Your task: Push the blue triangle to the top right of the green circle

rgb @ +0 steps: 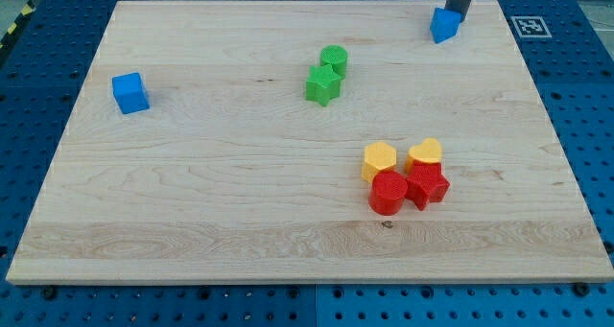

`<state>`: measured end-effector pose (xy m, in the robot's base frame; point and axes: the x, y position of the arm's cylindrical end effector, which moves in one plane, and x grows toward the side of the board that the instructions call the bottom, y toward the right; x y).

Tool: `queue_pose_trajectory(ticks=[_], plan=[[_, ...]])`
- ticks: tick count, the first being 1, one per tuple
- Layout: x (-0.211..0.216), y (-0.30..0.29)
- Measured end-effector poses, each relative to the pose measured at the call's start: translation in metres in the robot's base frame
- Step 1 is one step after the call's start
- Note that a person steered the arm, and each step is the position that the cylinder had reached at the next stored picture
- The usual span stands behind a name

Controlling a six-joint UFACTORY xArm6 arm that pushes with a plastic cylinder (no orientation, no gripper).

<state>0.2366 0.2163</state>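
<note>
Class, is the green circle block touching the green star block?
Yes: the green circle block sits directly against the green star block, with no gap visible.

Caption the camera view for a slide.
My tip touches the blue triangle near the board's top right corner, far right of the green circle.

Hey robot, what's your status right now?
My tip touching blue triangle, top right. Green circle far left of it. Nothing between.

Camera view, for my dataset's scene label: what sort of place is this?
Probably a robotics lab bench: a wooden board on a blue perforated base, a printed marker tag, and small blocks like the blue triangle.
</note>
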Motion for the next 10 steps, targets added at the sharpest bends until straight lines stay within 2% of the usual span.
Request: queue_pose_trajectory(ticks=[5, 8, 10], plan=[[0.011, 0.005], [0.010, -0.035], [0.015, -0.039]])
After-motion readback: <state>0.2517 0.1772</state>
